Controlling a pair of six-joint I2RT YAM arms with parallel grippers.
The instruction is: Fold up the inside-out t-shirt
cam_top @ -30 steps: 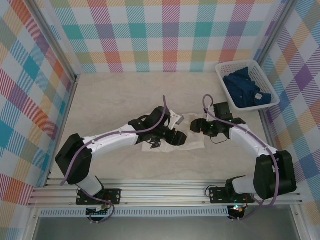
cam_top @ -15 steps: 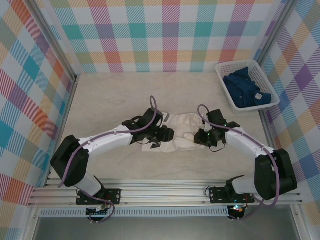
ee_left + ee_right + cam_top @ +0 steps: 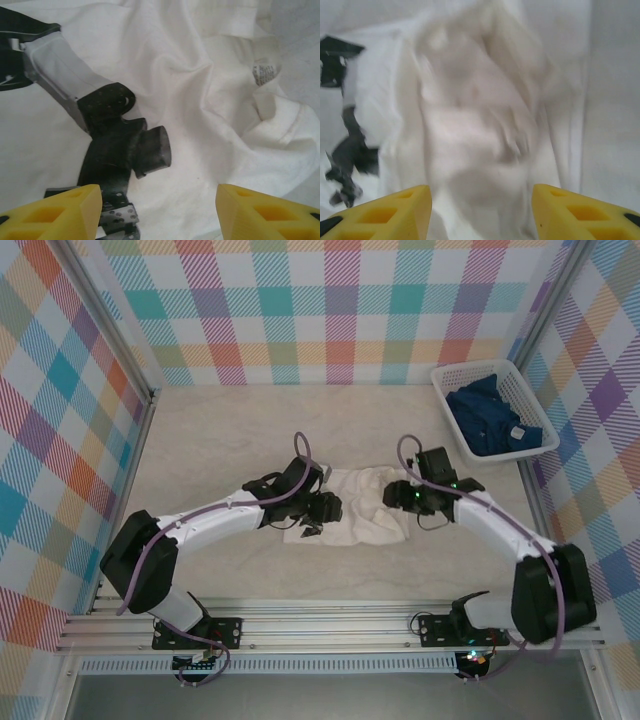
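Two sets of jaws flank the inside-out t-shirt (image 3: 360, 515), bunched on the tabletop (image 3: 220, 430) with its long axis running between them: our left jaws gape empty over its left end, our right jaws spread over its right end, gripping nothing we can make out.

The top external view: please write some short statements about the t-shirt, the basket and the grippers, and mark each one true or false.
The white t-shirt lies crumpled on the table. True.
The basket holds nothing. False: a dark blue garment lies in it.
The left gripper is open. True.
The t-shirt lies in the far left corner. False: it lies near the middle, between the left gripper and the right gripper.
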